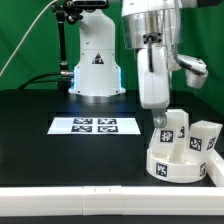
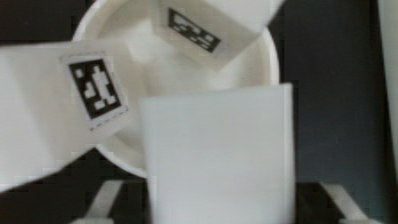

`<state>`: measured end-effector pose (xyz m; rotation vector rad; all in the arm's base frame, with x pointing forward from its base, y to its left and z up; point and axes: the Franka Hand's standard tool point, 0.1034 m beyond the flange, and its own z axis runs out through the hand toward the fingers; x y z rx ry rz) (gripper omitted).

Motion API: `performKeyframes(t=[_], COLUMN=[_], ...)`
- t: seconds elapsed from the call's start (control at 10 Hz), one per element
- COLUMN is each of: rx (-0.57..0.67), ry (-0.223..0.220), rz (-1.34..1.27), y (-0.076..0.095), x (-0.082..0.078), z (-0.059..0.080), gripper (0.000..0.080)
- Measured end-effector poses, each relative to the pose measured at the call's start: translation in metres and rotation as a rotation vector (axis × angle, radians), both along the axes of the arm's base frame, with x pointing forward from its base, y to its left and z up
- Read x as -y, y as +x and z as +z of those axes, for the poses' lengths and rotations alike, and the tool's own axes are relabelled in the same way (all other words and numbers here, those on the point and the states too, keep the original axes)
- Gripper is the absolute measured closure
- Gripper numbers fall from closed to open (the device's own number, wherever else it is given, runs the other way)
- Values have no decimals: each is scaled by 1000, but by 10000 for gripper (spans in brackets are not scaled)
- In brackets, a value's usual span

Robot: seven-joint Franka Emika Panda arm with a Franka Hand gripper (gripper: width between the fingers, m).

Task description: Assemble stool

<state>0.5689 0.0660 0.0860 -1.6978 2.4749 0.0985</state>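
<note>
You'll find the round seat (image 1: 178,160) near the table's (image 1: 60,150) front edge, toward the exterior view's right, legs (image 1: 204,138) standing in it. Your gripper (image 1: 153,100) pinches a white leg (image 2: 217,150) just above.

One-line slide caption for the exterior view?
Gripper grips one of the legs at the round stool seat, with the marker board beside them.
</note>
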Motion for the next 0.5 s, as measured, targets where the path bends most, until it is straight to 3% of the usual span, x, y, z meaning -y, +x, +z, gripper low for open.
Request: performKeyframes(t=[0.5], rx=[0], ry=[41], rz=[-316], y=[1], x=[2], z=[-1], gripper=[459])
